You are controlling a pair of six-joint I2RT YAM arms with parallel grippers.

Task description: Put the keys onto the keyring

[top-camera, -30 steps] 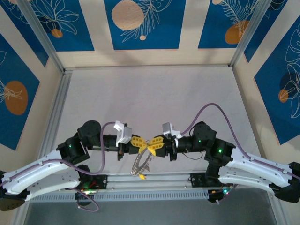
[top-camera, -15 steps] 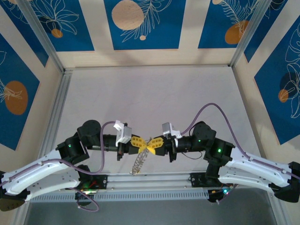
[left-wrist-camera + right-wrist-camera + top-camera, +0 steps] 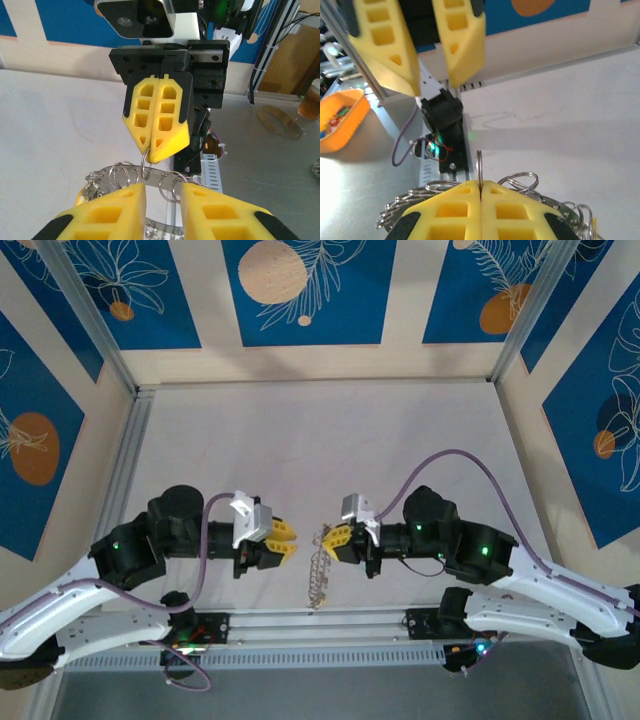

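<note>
Right jaws pinch the keyring [image 3: 319, 575] by one thin loop, maybe barely; it hangs below. Left jaws are apart. It could slip.

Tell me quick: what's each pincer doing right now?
Left pincer: open, gripping nothing.
Right pincer: closed on the keyring, which hangs from it.

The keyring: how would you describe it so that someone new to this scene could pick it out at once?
Near the front edge of the table, look between the two arms' yellow-fingered grippers. The keyring hangs from the shut right gripper, while the left gripper stands open beside it. Unlike the chunky yellow fingers, it is thin silvery metal, rimmed with small wire loops.
</note>
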